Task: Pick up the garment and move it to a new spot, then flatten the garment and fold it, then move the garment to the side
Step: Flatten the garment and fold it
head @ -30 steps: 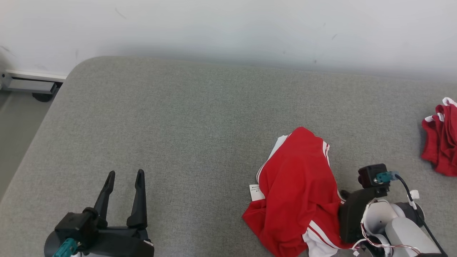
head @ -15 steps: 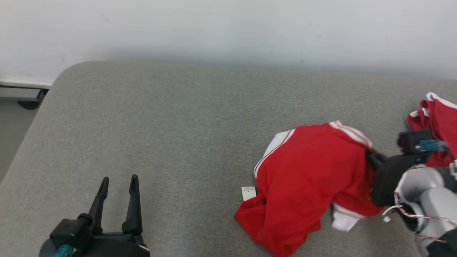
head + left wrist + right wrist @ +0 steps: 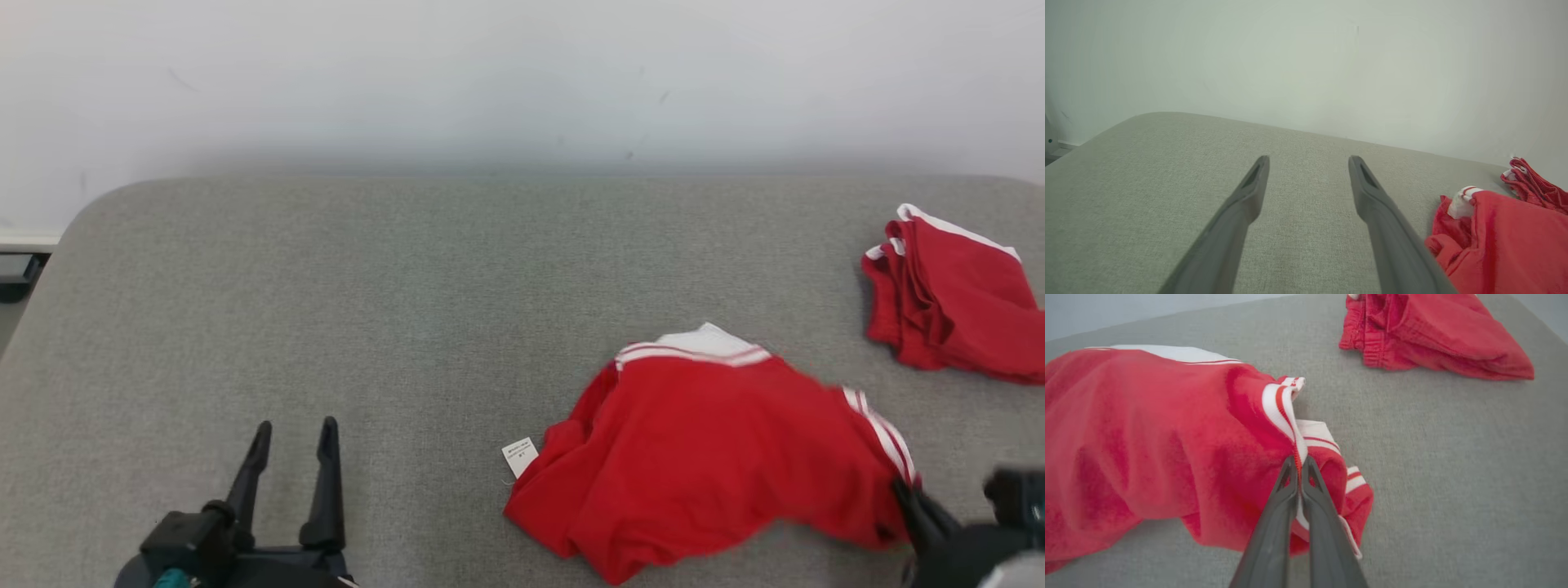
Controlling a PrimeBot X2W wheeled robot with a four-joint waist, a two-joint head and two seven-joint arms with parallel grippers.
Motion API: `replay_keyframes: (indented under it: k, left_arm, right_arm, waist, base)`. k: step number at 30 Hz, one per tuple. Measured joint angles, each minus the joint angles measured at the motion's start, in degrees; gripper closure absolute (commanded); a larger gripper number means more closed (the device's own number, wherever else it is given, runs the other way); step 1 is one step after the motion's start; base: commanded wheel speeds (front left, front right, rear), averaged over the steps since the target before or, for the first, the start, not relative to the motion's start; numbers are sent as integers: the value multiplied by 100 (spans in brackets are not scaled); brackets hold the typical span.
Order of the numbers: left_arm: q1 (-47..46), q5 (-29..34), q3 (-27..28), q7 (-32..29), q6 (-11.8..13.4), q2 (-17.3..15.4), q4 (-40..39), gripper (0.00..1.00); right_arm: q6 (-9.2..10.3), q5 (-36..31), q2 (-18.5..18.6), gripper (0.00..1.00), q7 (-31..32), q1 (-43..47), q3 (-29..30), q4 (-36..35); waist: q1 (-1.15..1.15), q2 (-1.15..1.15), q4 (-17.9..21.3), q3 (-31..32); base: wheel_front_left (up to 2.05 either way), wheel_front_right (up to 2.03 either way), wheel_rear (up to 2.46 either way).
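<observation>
1. Right claw [image 3: 1299,463]: pinched tight on the white-striped hem of the red garment [image 3: 694,457]; that edge is raised off the grey fabric surface [image 3: 408,286].
2. Left claw [image 3: 295,429]: fingers spread wide, holding nothing, well apart from the garment.
3. Garment: crumpled, lying right of centre on the surface, white label [image 3: 520,457] sticking out at its left edge.
4. Second red garment [image 3: 955,302]: bunched at far right, apart from the first.
</observation>
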State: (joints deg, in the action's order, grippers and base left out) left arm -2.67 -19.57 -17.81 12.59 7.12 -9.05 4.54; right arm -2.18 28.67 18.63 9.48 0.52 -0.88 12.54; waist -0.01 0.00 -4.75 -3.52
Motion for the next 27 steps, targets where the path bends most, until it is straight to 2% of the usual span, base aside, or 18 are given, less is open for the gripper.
replay_keyframes:
  k: [5, 11, 14, 15, 16, 17, 18, 27]
  left_arm:
    - [4, 33, -102, -54, 0, 31, -5, 0]
    - [-8, 49, -187, -122, -7, 47, -3, 0]
    - [-25, 49, -191, -147, -8, 47, 3, 0]
    - [-27, 49, -192, -147, -10, 48, 7, 0]
    - [-27, 49, -196, -152, -10, 49, 12, 0]
    - [-28, 49, -198, -168, -10, 49, 15, 0]
    - [-29, 49, -198, -180, -10, 49, 21, 0]
    - [-32, 49, -232, -207, -11, 64, 85, 0]
  right_arm:
    - [120, 152, -25, 100, 3, 834, 143, 34]
    - [221, -43, 293, 100, 14, 988, 283, 256]
    - [220, -35, 256, 100, 64, 983, 278, 249]
    - [220, 21, 214, 85, 65, 977, 293, 225]
    - [220, 124, 167, 59, 64, 966, 339, 190]
    - [220, 194, 149, 6, 60, 955, 386, 142]
    - [224, 203, 157, 0, 59, 953, 435, 52]
    - [216, 600, 223, 0, 59, 968, 847, -1352]
  waist:
    - [0, 0, 97, 19]
    - [0, 0, 161, -35]
    - [0, 0, 152, -56]
    - [0, 0, 147, -61]
    - [0, 0, 143, -65]
    - [0, 0, 140, -67]
    - [0, 0, 136, -69]
    - [0, 0, 110, -51]
  base:
    - [0, 0, 0]
    - [0, 0, 0]
    - [0, 0, 0]
    - [0, 0, 0]
    - [0, 0, 0]
    - [0, 0, 0]
    - [0, 0, 0]
    - [0, 0, 0]
